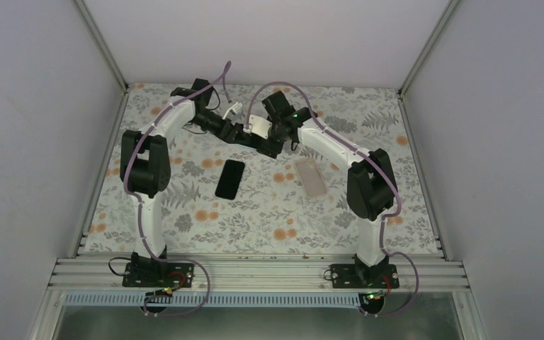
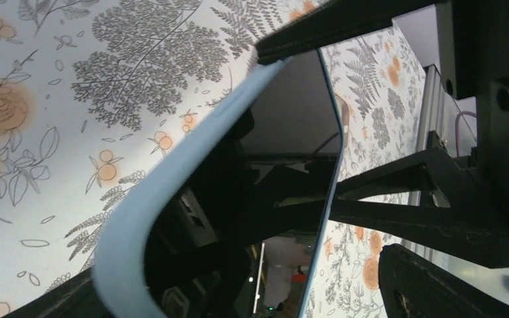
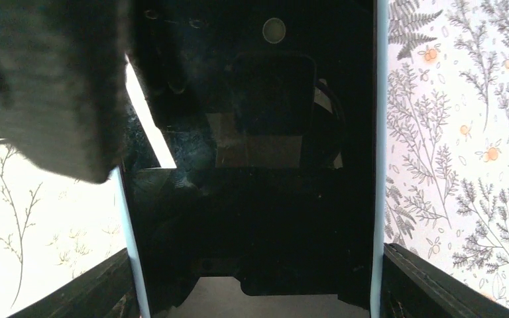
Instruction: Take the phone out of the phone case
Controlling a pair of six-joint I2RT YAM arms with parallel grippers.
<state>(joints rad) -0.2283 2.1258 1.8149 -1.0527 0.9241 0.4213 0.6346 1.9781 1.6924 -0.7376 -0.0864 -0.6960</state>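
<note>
When viewed from above, found left gripper (image 1: 243, 133) and right gripper (image 1: 275, 136) meeting over the far middle of the table (image 1: 389, 205), with the phone case (image 1: 258, 125) between them, clear of the floral surface. Logged the phone (image 3: 258, 165) seated inside that pale blue case, dark screen facing the right wrist camera. Noted right jaws spread to the case's width, fingers (image 3: 431, 295) pressed against its two long edges. Noted left jaws still open around one end of the case, one finger lying over its corner in the left wrist view. Recorded a second black phone (image 1: 229, 178) lying flat on the table nearer the bases, and a beige slab (image 1: 312, 177) to its right, apart from it; could not tell whether phone or case.
</note>
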